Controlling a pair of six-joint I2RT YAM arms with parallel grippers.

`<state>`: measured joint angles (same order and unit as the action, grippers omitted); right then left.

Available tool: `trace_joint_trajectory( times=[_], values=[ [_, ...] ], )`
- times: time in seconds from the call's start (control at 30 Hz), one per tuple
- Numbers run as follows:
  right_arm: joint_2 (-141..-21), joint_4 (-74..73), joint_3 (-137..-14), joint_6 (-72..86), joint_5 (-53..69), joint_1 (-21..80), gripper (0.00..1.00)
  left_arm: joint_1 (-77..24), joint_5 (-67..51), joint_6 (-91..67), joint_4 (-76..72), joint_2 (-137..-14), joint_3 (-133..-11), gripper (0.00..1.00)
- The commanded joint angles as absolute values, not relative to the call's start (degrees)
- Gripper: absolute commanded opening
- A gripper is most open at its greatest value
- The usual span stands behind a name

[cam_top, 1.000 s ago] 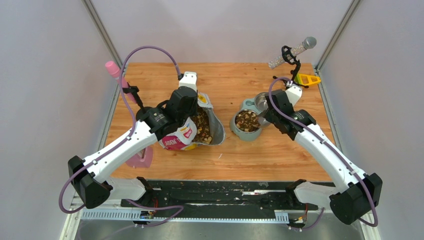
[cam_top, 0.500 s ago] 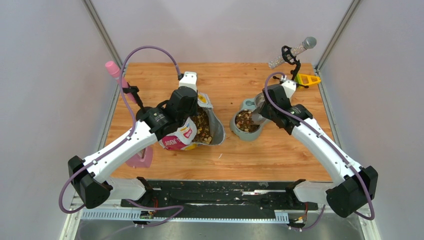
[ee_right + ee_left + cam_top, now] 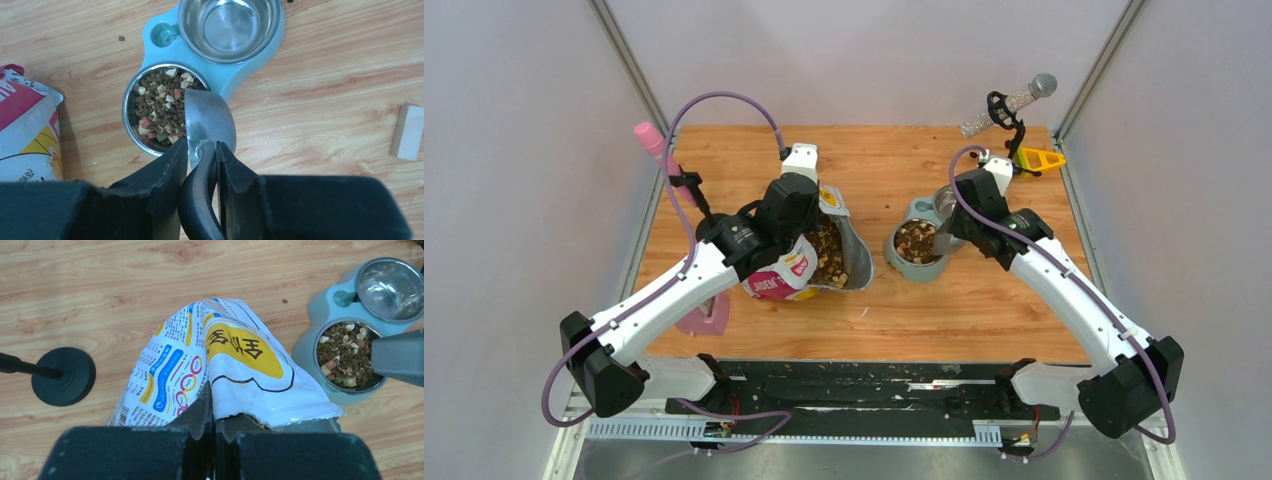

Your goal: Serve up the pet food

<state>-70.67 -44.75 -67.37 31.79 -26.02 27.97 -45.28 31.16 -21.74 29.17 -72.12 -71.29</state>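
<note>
Item: pet food (image 3: 160,107). Small brown kibble mixed with tan, pink and green chunks, a loose round heap with no long axis, filling the steel bowl of the pale blue feeder (image 3: 240,82). More lies in the open mouth of the bag (image 3: 240,365).
Surroundings: an empty bowl (image 3: 227,25) is in the feeder's far-right half. The bag stands left of the feeder, apart. Bare table (image 3: 984,300) lies near and right of it.
Scoop (image 3: 207,120): over the filled bowl's right rim, handle toward the right arm.
Right gripper (image 3: 202,147): fingers clamped on the scoop handle.
Left gripper (image 3: 212,405): pinched tight on the bag's edge.
</note>
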Motion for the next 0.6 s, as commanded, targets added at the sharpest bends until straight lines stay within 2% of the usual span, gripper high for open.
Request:
trace_joint_trajectory(
  times=[0.0, 0.37, 0.57],
  values=[
    [-67.18, -44.64, -70.95, 28.65, -27.94, 27.77, 0.00, -44.91, 35.38, -21.74, 25.92, -69.85, -73.76, 0.00],
    [-62.99, -45.20, -70.90, 33.13, -27.51, 27.73, 0.00, -44.93, 33.40, -21.87, 26.27, -70.36, -74.51, 0.00],
    [-54.21, -43.90, -71.39, 42.90, -19.33, 27.71, 0.00, -44.91, 31.21, -21.93, 25.87, -70.60, -75.01, 0.00]
  ],
)
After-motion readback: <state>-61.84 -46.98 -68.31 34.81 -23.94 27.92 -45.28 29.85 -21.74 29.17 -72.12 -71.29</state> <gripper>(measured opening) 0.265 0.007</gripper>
